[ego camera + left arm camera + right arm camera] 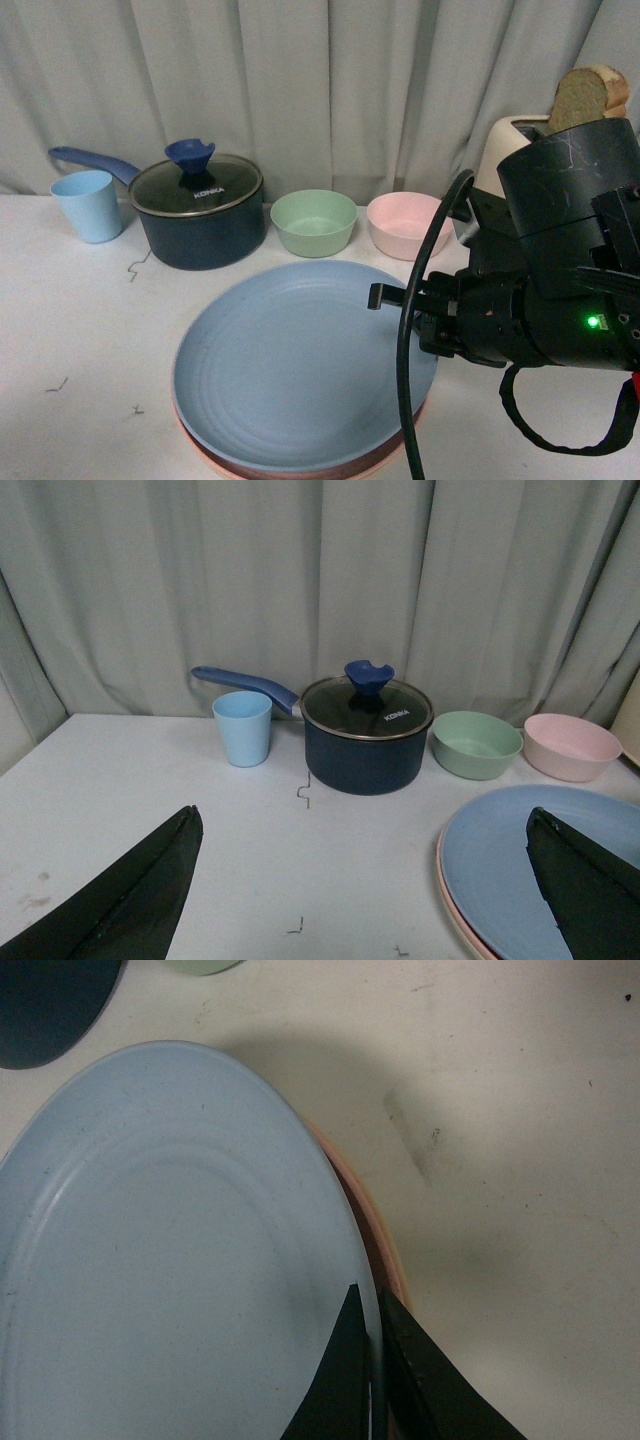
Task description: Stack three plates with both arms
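Because the right tool [372, 1360] pinched only the thin rim of the blue plate [300, 370], the likeliest trouble was a slip or a skew. The blue plate lay on top of a pink plate [385, 1250], whose edge showed as a narrow crescent beyond the blue rim, so the two were not quite centred. If the tool let go while pulling sideways, the top plate could slide further off centre; if it lifted with so shallow a bite, the plate might tip and drop back onto the one beneath. A cream plate could not be made out in any view, so I could not tell whether it lay hidden under the pile or was elsewhere.

The right tool's jaws stood nearly together in the right wrist view, with the blue rim running between them, which read as a grip on that rim. The left tool [365, 890] hung spread wide above the bench [150, 770], holding and touching nothing, its fingers [130, 900] well apart.

The pile sat in front of the dark pot [200, 215], nearer the robot than the pot. The green bowl [313, 221] and pink bowl [405, 224] stood beside the pot, on its toaster [510, 150] side. A careless swing of the right arm toward the pot could knock those bowls.
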